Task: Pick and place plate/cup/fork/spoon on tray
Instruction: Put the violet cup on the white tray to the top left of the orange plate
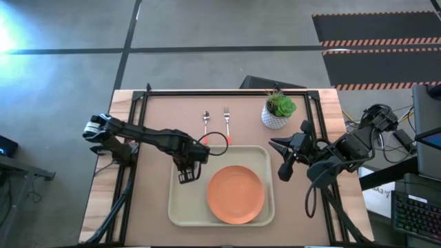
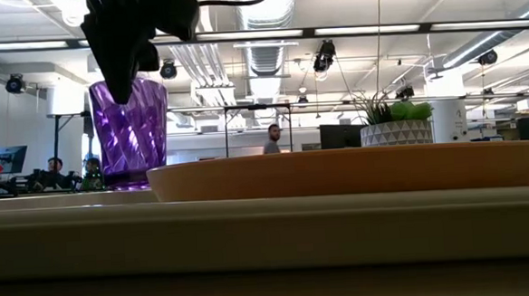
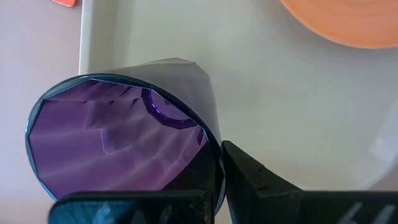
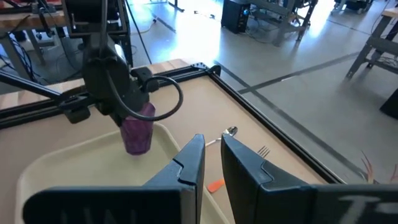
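Note:
The purple cup (image 2: 129,132) stands upright over the left part of the cream tray (image 1: 185,207), with my left gripper (image 1: 187,169) shut on it from above. Whether its base touches the tray floor I cannot tell. The orange plate (image 1: 236,194) lies flat on the tray's right part. The spoon (image 1: 206,122) and the fork (image 1: 226,118) lie side by side on the table beyond the tray's far rim. My right gripper (image 1: 284,162) hovers right of the tray, empty, its fingers (image 4: 193,162) close together. My left gripper pinches the cup's rim wall (image 3: 214,163) between its two fingers, one finger inside the cup and one (image 3: 261,180) outside. The fingers come from above, pointing down. The cup hangs or stands upright below them, mouth up, near the tray's far left corner (image 4: 138,134).
A white pot with a green plant (image 1: 278,110) stands at the far right, beyond the tray's corner. A black frame runs along the table's far and side edges (image 1: 227,91). People show in the room behind the table in the low view (image 2: 271,139).

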### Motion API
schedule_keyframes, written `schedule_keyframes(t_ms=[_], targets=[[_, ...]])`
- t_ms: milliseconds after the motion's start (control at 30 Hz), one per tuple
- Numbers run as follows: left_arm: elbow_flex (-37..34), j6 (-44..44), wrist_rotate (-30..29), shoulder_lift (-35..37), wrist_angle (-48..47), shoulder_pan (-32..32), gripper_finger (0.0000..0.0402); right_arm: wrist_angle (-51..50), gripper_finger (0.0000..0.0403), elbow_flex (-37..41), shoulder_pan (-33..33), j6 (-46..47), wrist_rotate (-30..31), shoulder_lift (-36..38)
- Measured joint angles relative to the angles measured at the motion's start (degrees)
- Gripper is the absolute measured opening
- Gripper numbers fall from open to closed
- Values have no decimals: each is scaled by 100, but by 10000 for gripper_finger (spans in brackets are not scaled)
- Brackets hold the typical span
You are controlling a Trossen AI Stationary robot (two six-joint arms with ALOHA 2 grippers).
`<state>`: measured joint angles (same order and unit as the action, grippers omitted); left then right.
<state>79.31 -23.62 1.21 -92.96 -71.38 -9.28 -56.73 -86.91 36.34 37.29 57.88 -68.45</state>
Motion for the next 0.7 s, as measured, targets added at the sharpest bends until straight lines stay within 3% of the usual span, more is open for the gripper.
schedule_keyframes(t_ms=[700], targets=[[-351,59,-64,-12,260,39,0,1,45,2,0,-45,-133,0]])
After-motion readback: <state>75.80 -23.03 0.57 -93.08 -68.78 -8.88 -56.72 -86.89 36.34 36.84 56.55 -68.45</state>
